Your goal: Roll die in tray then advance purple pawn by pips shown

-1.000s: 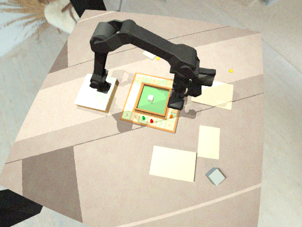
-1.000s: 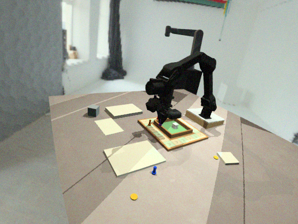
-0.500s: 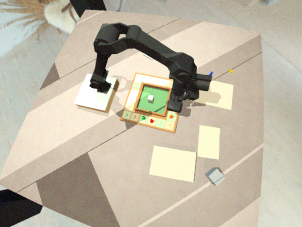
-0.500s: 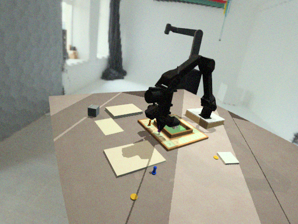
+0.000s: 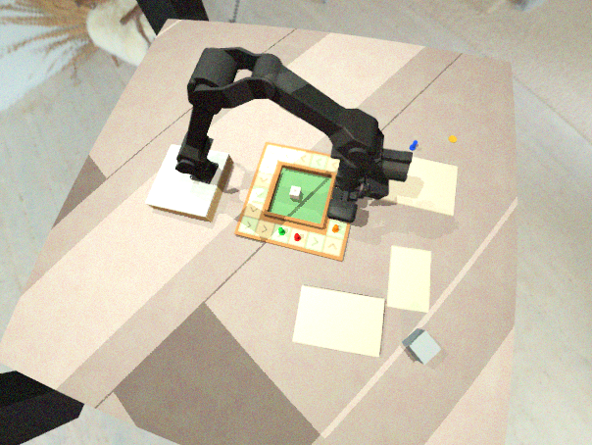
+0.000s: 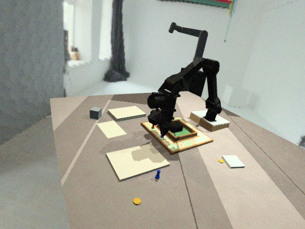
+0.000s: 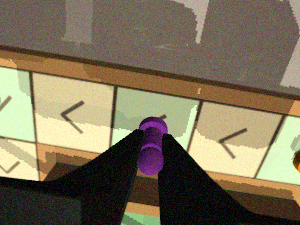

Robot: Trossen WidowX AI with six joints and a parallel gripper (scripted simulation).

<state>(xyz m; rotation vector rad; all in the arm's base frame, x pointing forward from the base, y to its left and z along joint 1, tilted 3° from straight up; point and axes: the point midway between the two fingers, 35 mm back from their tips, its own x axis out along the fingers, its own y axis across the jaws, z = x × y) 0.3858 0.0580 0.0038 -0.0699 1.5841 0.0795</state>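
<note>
Jaws (image 5: 341, 208) (image 6: 162, 134) are clamped on the purple pawn (image 6: 162, 136) (image 7: 151, 146), over the game board (image 5: 289, 237) (image 6: 193, 145) (image 7: 97, 70). The pawn is above a green square on the board's outer track, with a cream arrow square to either side of it in the wrist view; whether its base touches the board, I cannot tell. Inside the tray (image 5: 296, 221) (image 6: 185, 137) (image 7: 140, 210) in the board's middle lies the white die (image 5: 295, 192), its top pips too small to read. An orange pawn (image 5: 335, 228) (image 6: 153, 126) (image 7: 297, 161) stands on the board near the tray's corner. A green pawn (image 5: 281, 230) and a red pawn (image 5: 297, 237) stand on neighbouring squares along one side of the board. Off the board, a blue pawn (image 5: 414, 145) (image 6: 157, 174) and a yellow disc (image 5: 453, 139) (image 6: 137, 201) are on the counter (image 5: 255, 372) (image 6: 93, 202) (image 7: 30, 24), beyond the pale sheet (image 5: 436, 188) (image 6: 126, 164) beside the board.
</note>
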